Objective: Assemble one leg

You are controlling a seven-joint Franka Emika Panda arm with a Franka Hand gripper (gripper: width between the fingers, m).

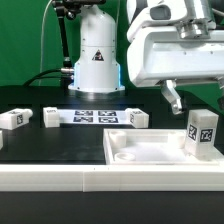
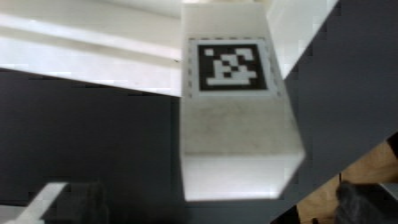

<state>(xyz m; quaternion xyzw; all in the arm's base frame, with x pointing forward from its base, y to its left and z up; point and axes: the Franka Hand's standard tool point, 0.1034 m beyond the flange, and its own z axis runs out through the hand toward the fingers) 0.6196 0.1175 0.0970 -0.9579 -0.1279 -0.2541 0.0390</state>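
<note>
A white leg (image 1: 202, 135) with square tags stands upright in the right corner of the white tray (image 1: 120, 152). My gripper (image 1: 195, 104) hangs just above it. One silver finger (image 1: 173, 97) shows on the exterior view's left of the leg and apart from it; the other finger is out of view. In the wrist view the leg (image 2: 235, 110) fills the middle and lies between my fingers (image 2: 50, 205) without visible contact. The gripper (image 2: 214, 216) looks open and holds nothing.
Three more loose white legs lie on the black table: one (image 1: 12, 118) at the far left, one (image 1: 50, 117), and one (image 1: 137, 118). The marker board (image 1: 95, 117) lies between the last two. The robot base (image 1: 97, 55) stands behind them.
</note>
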